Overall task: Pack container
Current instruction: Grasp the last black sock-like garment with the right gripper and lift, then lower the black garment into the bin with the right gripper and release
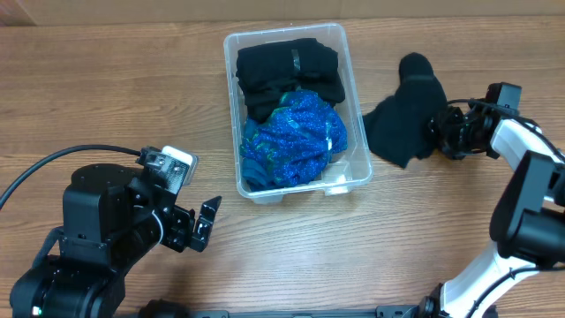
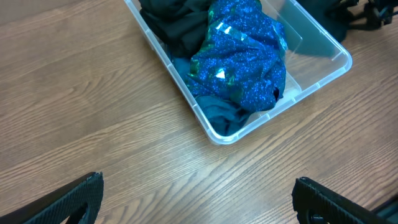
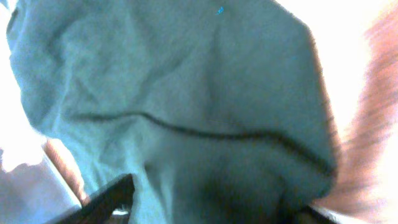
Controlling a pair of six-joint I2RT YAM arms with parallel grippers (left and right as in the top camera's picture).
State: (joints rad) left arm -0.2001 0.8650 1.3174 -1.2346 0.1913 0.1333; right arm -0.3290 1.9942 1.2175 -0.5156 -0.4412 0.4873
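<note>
Dark cloth point(image 1: 402, 110) (right claw point(image 1: 439, 131)) beside container point(image 1: 355, 97)

A wood-grain counter point(image 1: 106, 97) carries a black cable point(image 1: 53, 159) curving at its left edge. In the container point(image 1: 353, 168), a black garment point(image 1: 287, 66) lies at the far end and a sparkly blue cloth point(image 1: 300, 132) is heaped nearer. A dark cloth point(image 1: 402, 119) lies bunched to its right.

Overhead: straight down, far, table point(image 1: 106, 97) cut off at sides. Left wrist: set back, tilted down at container point(image 2: 323, 53) near end, same corner overhead catches. Right wrist: jammed close, dark cloth point(image 3: 186, 93) fills frame, blurred.
</note>
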